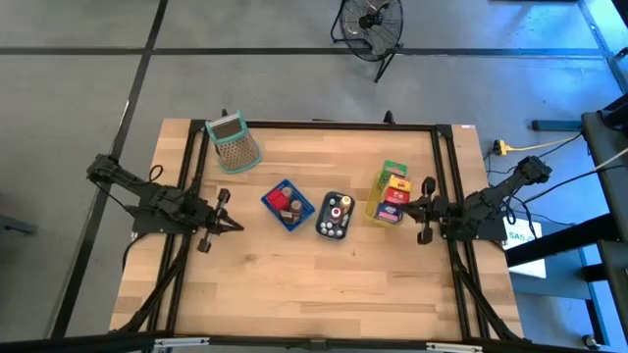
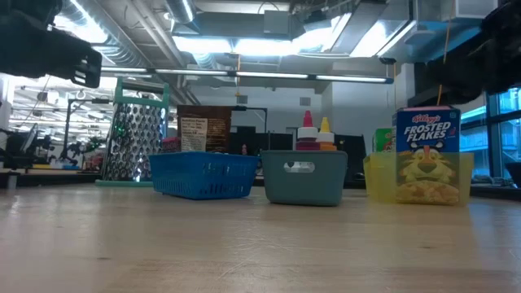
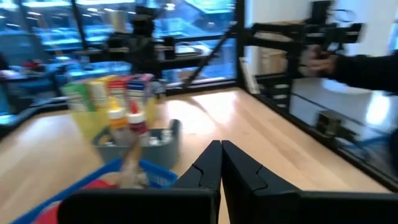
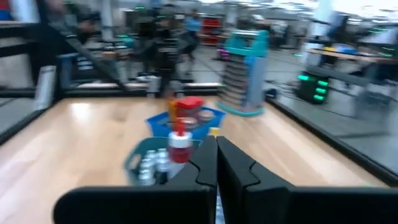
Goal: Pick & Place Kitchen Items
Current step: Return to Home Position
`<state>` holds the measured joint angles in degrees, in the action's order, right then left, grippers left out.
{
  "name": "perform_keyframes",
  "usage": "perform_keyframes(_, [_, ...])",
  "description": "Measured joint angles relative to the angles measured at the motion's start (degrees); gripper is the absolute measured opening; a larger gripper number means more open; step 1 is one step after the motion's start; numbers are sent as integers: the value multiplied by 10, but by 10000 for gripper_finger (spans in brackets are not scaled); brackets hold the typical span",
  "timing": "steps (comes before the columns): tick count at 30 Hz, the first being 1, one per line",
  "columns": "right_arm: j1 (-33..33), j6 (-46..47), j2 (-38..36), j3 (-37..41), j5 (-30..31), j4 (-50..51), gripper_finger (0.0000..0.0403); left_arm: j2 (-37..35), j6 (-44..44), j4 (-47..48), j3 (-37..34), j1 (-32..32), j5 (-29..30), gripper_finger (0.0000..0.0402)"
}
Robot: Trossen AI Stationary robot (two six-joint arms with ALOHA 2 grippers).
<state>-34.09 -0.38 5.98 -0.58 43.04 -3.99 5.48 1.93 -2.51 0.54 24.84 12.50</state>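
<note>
Clock: read on the high view, with twelve at the table's (image 1: 294, 294) far edge.
Left gripper (image 1: 233, 225): at nine o'clock, tip aimed toward the bins. My two fingers (image 3: 208, 167) are pressed together on nothing, which suits a rest pose.
Right gripper (image 1: 409, 207): at three o'clock, just beside the yellow bin (image 2: 376, 175). These fingers (image 4: 231, 167) are also pressed together and empty.
Kitchen items (image 1: 337, 213): those I can see, save the grater, sit in three bins in a row. The blue bin (image 2: 202, 177) is just eleven of centre, the grey-teal bin (image 2: 305, 179) is at centre, and the yellow bin is toward two.
Why so: I judge they are sorted by kind. The small bottles (image 2: 307, 130) stand upright, caps up, and the boxes stand on end to fit.
Grater (image 1: 234, 144): at eleven o'clock near the far edge, in no bin and well apart from the row.
Writing: the cereal box (image 2: 427, 159) reads "Kellogg's Frosted Flakes". The brown board (image 2: 203, 129) behind the blue bin carries print too small to read.
</note>
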Motion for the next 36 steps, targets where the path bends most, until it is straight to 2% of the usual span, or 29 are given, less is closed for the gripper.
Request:
perform_keyframes(4, [0, 25, 0, 0, 54, 6, 2, 0, 7, -3, 0, -8, 26, 4])
perform_keyframes(12, [14, -20, 0, 0, 57, 6, 2, 0, 14, -3, 0, -32, 17, 2])
perform_keyframes(16, [50, -27, 0, 0, -13, 1, 2, 0, 14, -2, 0, -53, 12, 2])
perform_keyframes(21, [103, -27, 0, 0, -69, -1, 2, 0, 6, 2, 0, -79, -19, 3])
perform_keyframes(30, [201, 0, 0, 0, -263, 10, 2, 0, -2, 6, 0, -108, -37, 4])
perform_keyframes(36, [234, 15, 0, 0, -333, 17, 3, 0, -24, 14, 0, -111, -85, 2])
